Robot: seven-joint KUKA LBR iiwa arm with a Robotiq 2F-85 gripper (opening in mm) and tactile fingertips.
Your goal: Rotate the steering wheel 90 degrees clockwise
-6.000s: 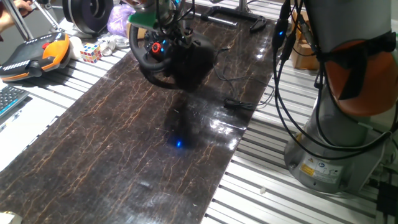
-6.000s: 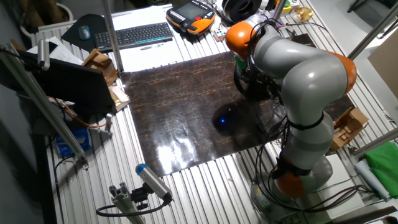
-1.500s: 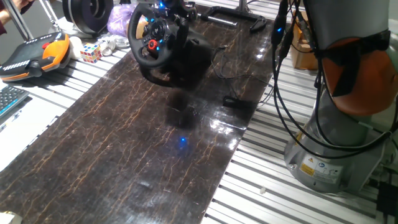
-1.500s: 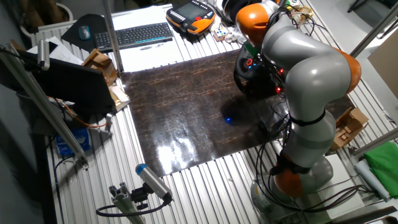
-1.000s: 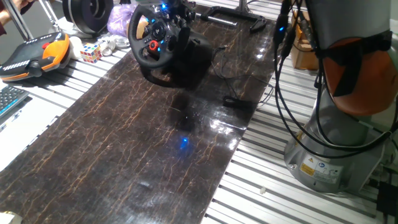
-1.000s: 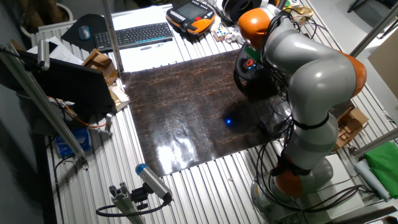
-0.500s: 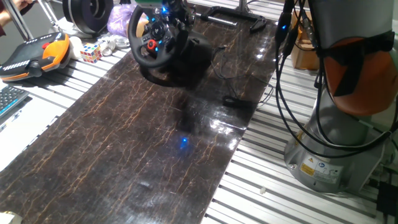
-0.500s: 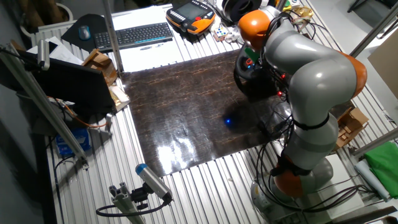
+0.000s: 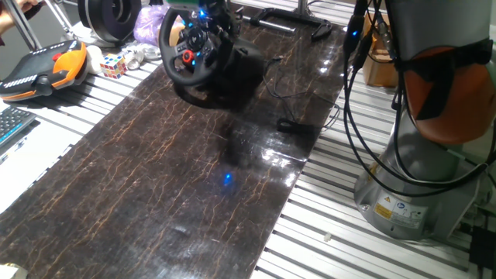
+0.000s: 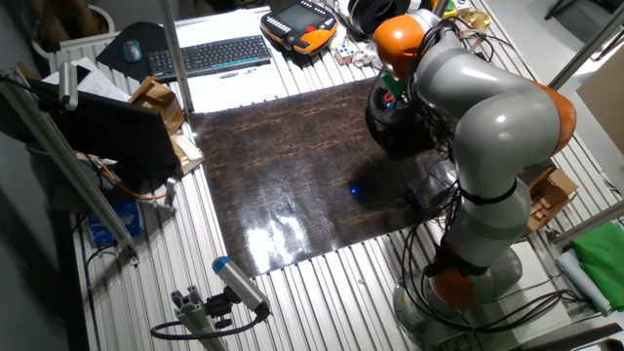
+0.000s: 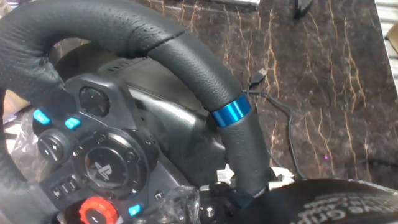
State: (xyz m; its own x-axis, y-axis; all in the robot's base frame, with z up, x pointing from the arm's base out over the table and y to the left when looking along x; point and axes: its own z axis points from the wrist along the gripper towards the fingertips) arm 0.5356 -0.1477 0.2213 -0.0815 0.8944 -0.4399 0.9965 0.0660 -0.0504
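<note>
One steering wheel (image 9: 190, 50) stands at the far left end of the dark marbled mat (image 9: 194, 178), tilted on its black base (image 9: 236, 77), its thick black rim facing the near left. From the other fixed view the wheel (image 10: 390, 112) is mostly hidden behind the grey and orange arm (image 10: 478, 127), which bends over it from the right.

The gripper (image 9: 203, 11) sits at the top of the rim, lit by small blue lights — its fingers are dark and crowded against the wheel, and they are clamped on the rim.

From the hand view the rim (image 11: 186, 68) sweeps from the upper left down to the lower right, with a blue metal band (image 11: 231, 110) around it. Left of that lies the hub (image 11: 102, 155) with its small buttons, three lit blue, and a red round knob (image 11: 94, 211) at the bottom edge. A thin cable (image 11: 283, 134) trails across the mat to the right of the rim.

Beyond the mat on the far left lie an orange and black controller (image 9: 46, 68), a colour cube (image 9: 113, 65) and a black ring with a hollow centre (image 9: 108, 17). A keyboard (image 10: 210, 54) rests on the slatted table (image 10: 322, 292) in the other fixed view.
</note>
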